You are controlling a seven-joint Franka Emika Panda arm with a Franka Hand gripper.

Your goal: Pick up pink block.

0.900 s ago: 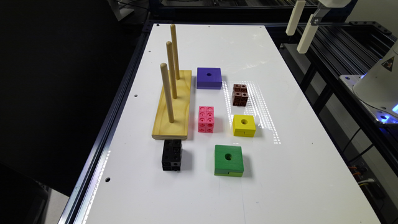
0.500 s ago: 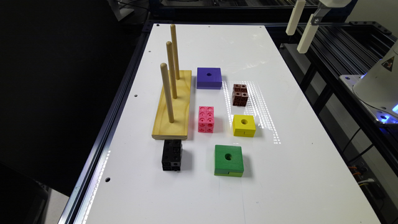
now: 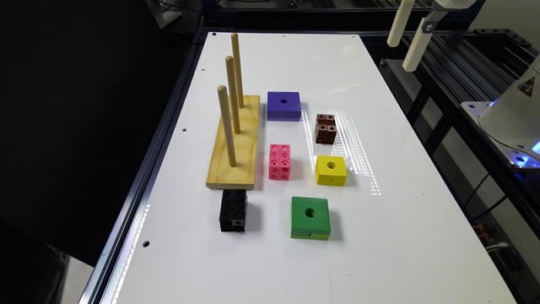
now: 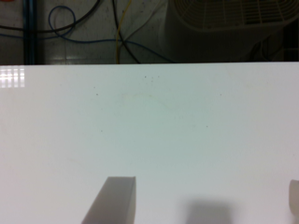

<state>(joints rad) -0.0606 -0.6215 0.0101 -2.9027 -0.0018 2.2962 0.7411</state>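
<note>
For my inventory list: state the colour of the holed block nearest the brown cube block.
Yellow block, shown best in the exterior view.

Bench (image 3: 379, 236): smooth, glossy white surface. Peg board (image 3: 242, 143): pale, matt wood. Pink block (image 3: 279, 162): shiny moulded plastic; green block (image 3: 310, 217): matt painted finish.

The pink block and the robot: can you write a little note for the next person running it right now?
Tool: open, holding nothing, up high over the table near its edge, towards the exterior view's right.
Pink block: lying on the table between the wooden peg stand and the yellow block, untouched.
Done: nothing yet.
Left: move over the pink block, come down, close on it and lift it.
</note>
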